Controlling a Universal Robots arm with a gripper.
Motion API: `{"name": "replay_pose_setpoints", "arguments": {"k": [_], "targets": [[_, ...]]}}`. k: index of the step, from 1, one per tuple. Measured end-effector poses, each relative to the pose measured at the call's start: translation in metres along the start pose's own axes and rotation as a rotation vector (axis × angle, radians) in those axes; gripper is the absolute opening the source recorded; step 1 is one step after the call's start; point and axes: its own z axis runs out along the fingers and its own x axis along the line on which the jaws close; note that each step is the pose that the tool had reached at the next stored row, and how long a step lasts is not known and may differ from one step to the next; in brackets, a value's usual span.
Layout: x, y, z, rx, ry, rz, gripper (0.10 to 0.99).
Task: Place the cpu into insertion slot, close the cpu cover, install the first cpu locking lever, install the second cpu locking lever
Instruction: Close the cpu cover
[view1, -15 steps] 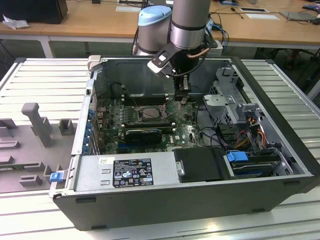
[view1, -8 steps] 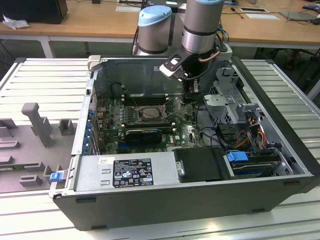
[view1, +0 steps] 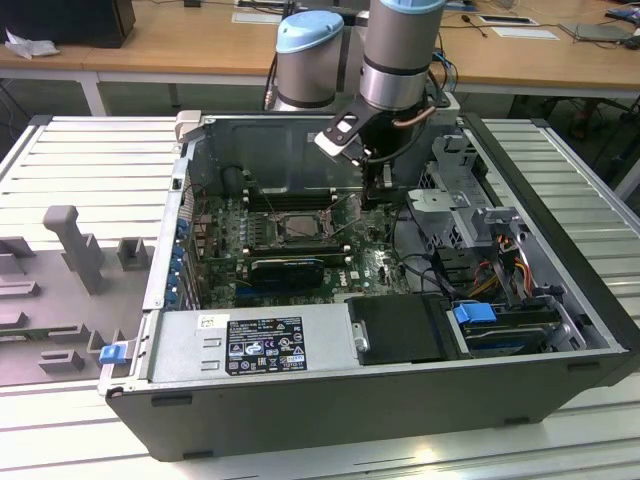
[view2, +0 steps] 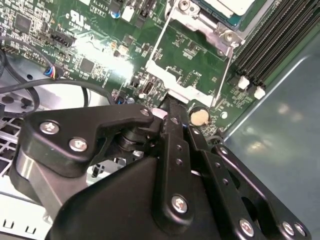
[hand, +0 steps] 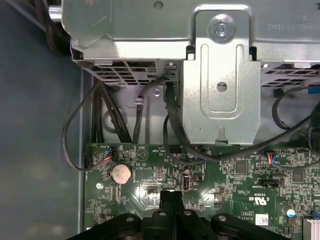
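The cpu (view2: 227, 5) lies pale-faced in the insertion slot (view1: 298, 226) on the green board, and in the second wrist view the insertion slot (view2: 212, 25) shows its silvery rim. The cpu cover (view2: 172, 82) stands swung open away from the slot, a thin frame with the board showing through its cut-out. In the exterior view the cpu cover (view1: 345, 220) reads as thin lines on the slot's right. My gripper (view2: 167, 102) is shut, its tips right at the cover's free edge; whether they touch it I cannot tell. The gripper (view1: 372, 200) hangs inside the case, and the first wrist view shows my gripper (hand: 172, 194) low over the board.
A coin battery (view2: 199, 117) sits close by the fingertips. Long black memory slots (view2: 270, 45) run beyond the socket. A metal drive cage (hand: 220, 75) with hanging cables stands beside the arm. A black card (view1: 288, 268) and the power supply (view1: 250, 345) lie nearer the case front.
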Motion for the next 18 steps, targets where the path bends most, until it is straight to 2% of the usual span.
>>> {"name": "replay_pose_setpoints", "arguments": {"k": [4, 15, 18], "targets": [[0.0, -0.0053, -0.0004, 0.0, -0.0001, 0.0, 0.106], [0.0001, -0.0132, -0.0006, 0.0, 0.0, 0.0, 0.106], [0.0002, -0.0189, -0.0007, 0.0, 0.0, 0.0, 0.106]]}}
